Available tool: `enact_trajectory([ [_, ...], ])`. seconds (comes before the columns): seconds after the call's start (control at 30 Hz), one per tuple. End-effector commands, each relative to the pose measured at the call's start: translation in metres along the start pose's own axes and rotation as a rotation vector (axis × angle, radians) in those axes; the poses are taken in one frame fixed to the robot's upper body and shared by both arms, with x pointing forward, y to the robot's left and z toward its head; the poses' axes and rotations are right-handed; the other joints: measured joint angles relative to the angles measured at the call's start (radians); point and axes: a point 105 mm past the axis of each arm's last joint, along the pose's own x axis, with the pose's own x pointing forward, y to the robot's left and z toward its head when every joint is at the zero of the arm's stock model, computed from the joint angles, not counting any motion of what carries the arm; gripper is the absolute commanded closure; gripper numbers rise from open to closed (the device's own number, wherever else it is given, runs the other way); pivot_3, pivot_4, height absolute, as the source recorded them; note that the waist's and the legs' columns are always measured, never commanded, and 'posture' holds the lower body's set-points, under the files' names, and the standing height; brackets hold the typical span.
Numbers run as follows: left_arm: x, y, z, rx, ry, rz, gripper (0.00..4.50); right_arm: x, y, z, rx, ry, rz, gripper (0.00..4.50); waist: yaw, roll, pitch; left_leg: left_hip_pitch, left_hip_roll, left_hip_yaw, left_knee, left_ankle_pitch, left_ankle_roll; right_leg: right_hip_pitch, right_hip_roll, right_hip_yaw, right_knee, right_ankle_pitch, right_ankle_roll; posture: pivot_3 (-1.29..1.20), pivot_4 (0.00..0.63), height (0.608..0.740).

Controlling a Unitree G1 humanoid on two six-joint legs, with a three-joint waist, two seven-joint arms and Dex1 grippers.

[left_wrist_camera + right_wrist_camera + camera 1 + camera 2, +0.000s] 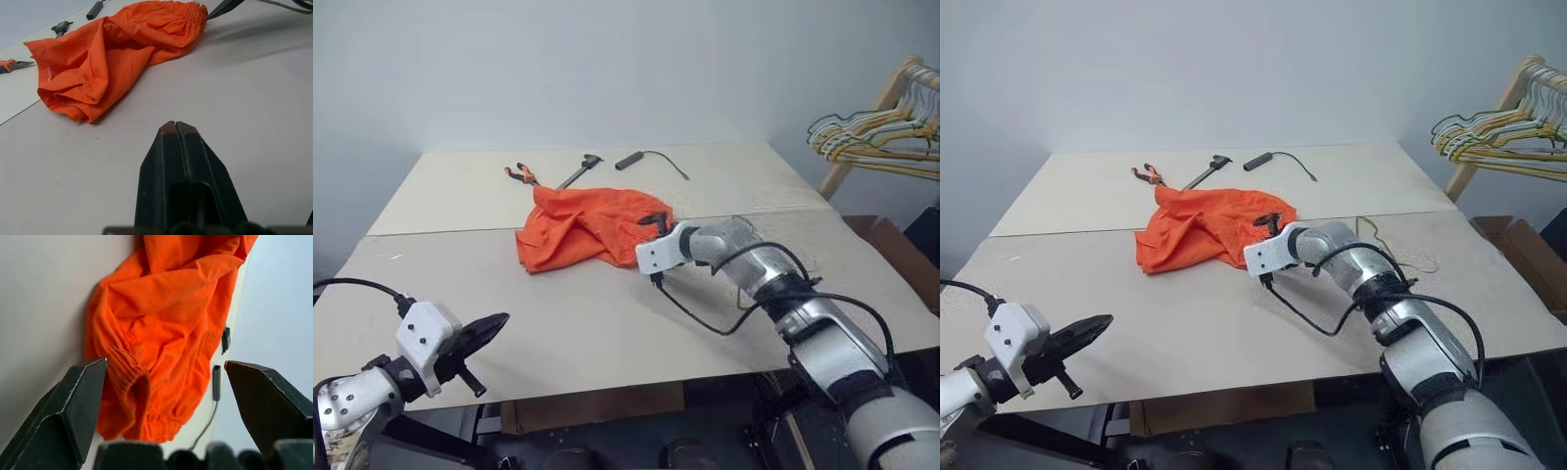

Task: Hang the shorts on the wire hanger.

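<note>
facing right gripper: crumpled shorts

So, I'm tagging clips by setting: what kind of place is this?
Probably an indoor workshop or lab: plain board table, pliers and hand tools beside orange shorts, wooden rack of wire hangers.

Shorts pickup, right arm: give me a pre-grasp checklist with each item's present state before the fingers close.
1. Right gripper open wide: ok.
2. Gathered waistband of the shorts lies between its fingers: ok.
3. Shorts lie free on the table, with nothing on top: ok.
4. Left gripper shut, empty, apart from the shorts: ok.
5. Pliers and other tools behind the shorts are out of the right gripper's path: ok.
6. Wire hanger ready within reach: cannot tell; a thin wire lies beside the right arm, partly hidden.
</note>
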Motion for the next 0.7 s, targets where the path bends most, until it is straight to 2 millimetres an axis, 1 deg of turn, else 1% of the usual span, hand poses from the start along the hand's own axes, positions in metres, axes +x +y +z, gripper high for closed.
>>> enact_trajectory([
  [0.03, 0.002, 0.002, 0.005, 0.04, -0.019, -0.001, 4.5, 0.006, -0.004, 0.004, -0.025, -0.026, 0.001, 0.03, -0.004, 0.0, 0.0, 0.0, 0.0, 0.0, 0.0, 0.0, 0.0, 0.0, 0.0, 0.0, 0.0, 0.0, 0.0, 0.06, 0.0, 0.74],
  [0.13, 0.003, 0.002, 0.004, 0.038, -0.02, 0.0, 4.5, 0.012, 0.006, 0.004, -0.051, -0.025, 0.049, 0.58, -0.009, 0.0, 0.0, 0.0, 0.001, 0.0, 0.0, 0.001, -0.001, 0.0, 0.002, 0.001, 0.001, 0.001, -0.001, 0.06, 0.0, 0.74],
  [0.23, 0.002, 0.001, 0.002, 0.037, -0.019, -0.001, 4.5, 0.018, 0.013, -0.001, -0.068, -0.003, 0.062, 1.62, -0.012, 0.0, 0.0, 0.0, 0.001, 0.0, 0.0, 0.001, -0.001, -0.002, 0.002, 0.002, 0.003, 0.001, -0.001, 0.07, 0.0, 0.74],
  [0.3, 0.002, 0.001, 0.001, 0.034, -0.017, 0.007, 4.5, 0.02, 0.011, -0.003, -0.061, 0.008, 0.047, 2.38, -0.012, 0.0, 0.0, -0.004, 0.0, 0.001, 0.0, 0.001, -0.002, -0.008, 0.002, 0.004, 0.007, 0.001, -0.002, 0.07, 0.0, 0.74],
  [0.33, 0.001, 0.002, 0.0, 0.032, -0.016, 0.011, 4.5, 0.021, 0.01, -0.003, -0.063, 0.012, 0.041, 2.69, -0.012, 0.0, 0.0, -0.005, 0.0, 0.001, 0.0, 0.002, -0.003, -0.01, 0.002, 0.004, 0.008, 0.001, -0.002, 0.07, 0.0, 0.74],
  [0.43, 0.0, 0.001, -0.002, 0.03, -0.013, 0.017, 4.5, 0.023, 0.006, -0.005, -0.057, 0.021, 0.022, 3.76, -0.013, 0.0, 0.0, -0.005, 0.001, 0.0, 0.0, 0.003, -0.005, -0.011, 0.004, 0.004, 0.009, 0.0, -0.003, 0.08, 0.0, 0.74],
  [0.47, -0.001, 0.001, -0.002, 0.029, -0.012, 0.018, 4.5, 0.023, 0.006, -0.005, -0.057, 0.024, 0.018, 4.18, -0.013, 0.0, 0.0, -0.005, 0.002, 0.0, 0.0, 0.003, -0.005, -0.011, 0.004, 0.004, 0.009, 0.0, -0.003, 0.08, 0.0, 0.74],
  [0.5, -0.001, 0.0, -0.003, 0.029, -0.011, 0.02, 4.5, 0.023, 0.005, -0.005, -0.057, 0.022, 0.016, 4.46, -0.012, 0.001, 0.0, -0.005, 0.002, 0.0, 0.0, 0.003, -0.006, -0.011, 0.005, 0.004, 0.01, 0.0, -0.004, 0.08, 0.0, 0.74],
  [0.7, -0.003, 0.001, -0.004, 0.028, -0.006, 0.028, 4.5, 0.016, 0.004, 0.0, -0.068, -0.029, 0.004, 4.49, -0.01, 0.001, 0.0, -0.005, 0.002, -0.001, 0.0, 0.004, -0.006, -0.011, 0.005, 0.004, 0.011, 0.0, -0.004, 0.08, 0.0, 0.74],
])
